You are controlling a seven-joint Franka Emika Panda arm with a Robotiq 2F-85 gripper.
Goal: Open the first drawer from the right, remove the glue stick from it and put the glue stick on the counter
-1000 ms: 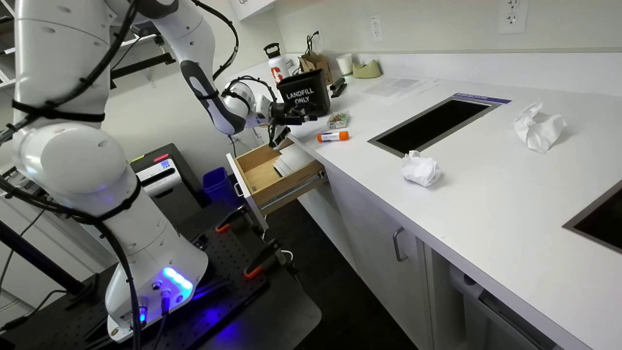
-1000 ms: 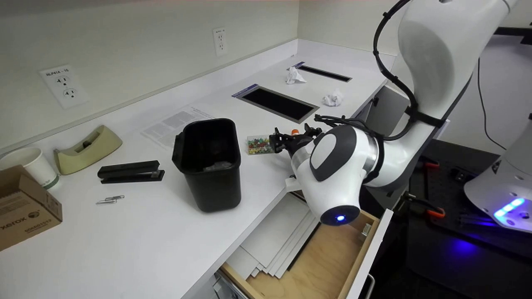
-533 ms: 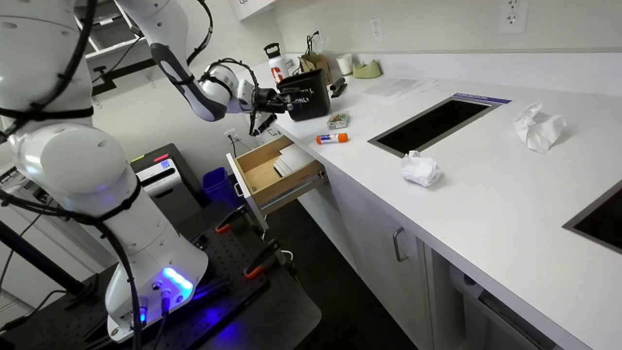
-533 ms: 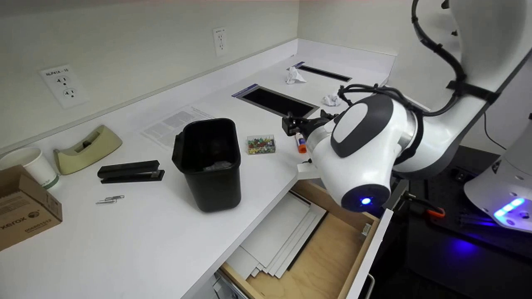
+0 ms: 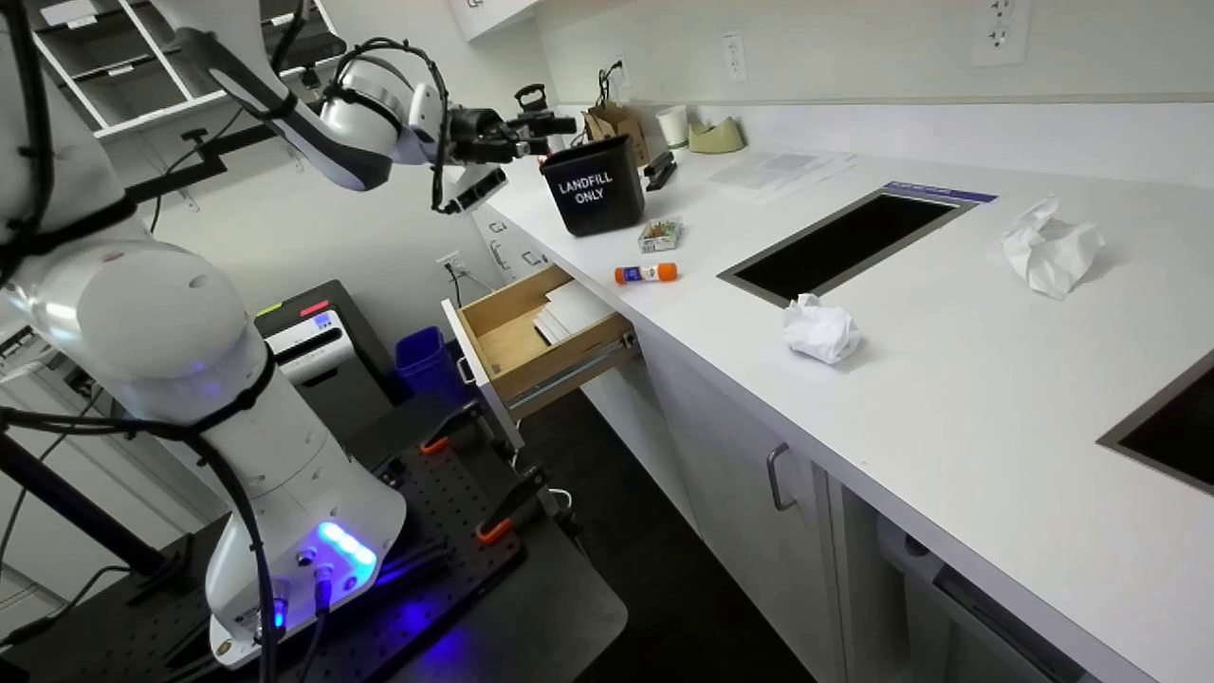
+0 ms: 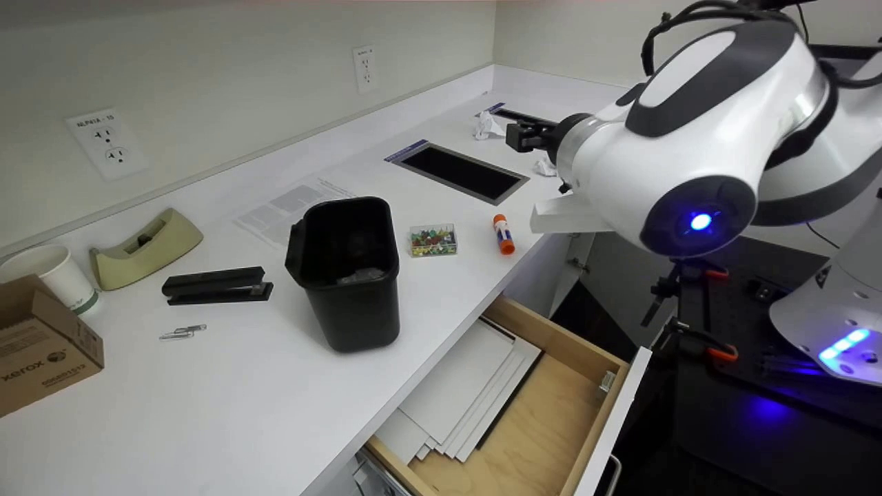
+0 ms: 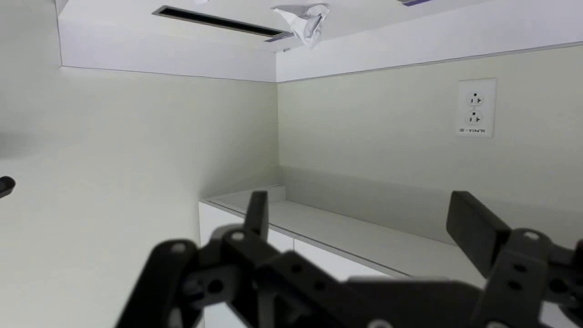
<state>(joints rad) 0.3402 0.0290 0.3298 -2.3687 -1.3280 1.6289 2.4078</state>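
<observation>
Glue stick (image 6: 504, 234) and gripper (image 5: 558, 138) are well apart. The stick, orange at both ends, lies on its side on the worktop (image 5: 948, 379), near the front edge; the gripper hangs in the air, clearly higher. In an exterior view it shows up and to the left of the stick, with the arm (image 5: 365, 123) behind it. Whether it is over the worktop or just off the edge, I cannot tell. Its jaws stand wide apart and it has hold of nothing; the wrist view shows pale wall (image 7: 360, 136) between them.

Near the stick on the worktop is a small clear case of coloured pins (image 6: 433, 240). Near it too, lower than the worktop, the drawer (image 6: 544, 427) is pulled well out; flat white boards (image 6: 458, 386) lie stacked in it, with bare wood beside them.

A little farther off, a dark rectangular cutout (image 5: 844, 242) sits in the worktop, crumpled paper (image 5: 821, 329) near its corner. On the other side stands the black bin (image 5: 595, 213), upright and marked LANDFILL ONLY. Past the bin come a black stapler (image 6: 218, 281), some paper clips (image 6: 182, 332) and a green tape dispenser (image 6: 146, 248), this last close to the wall. Farther again, a white cup (image 6: 49, 272) stands near a brown box (image 6: 47, 351). At the other end of the worktop are a second crumpled paper (image 5: 1051, 247) and a second cutout (image 5: 1176, 436).
</observation>
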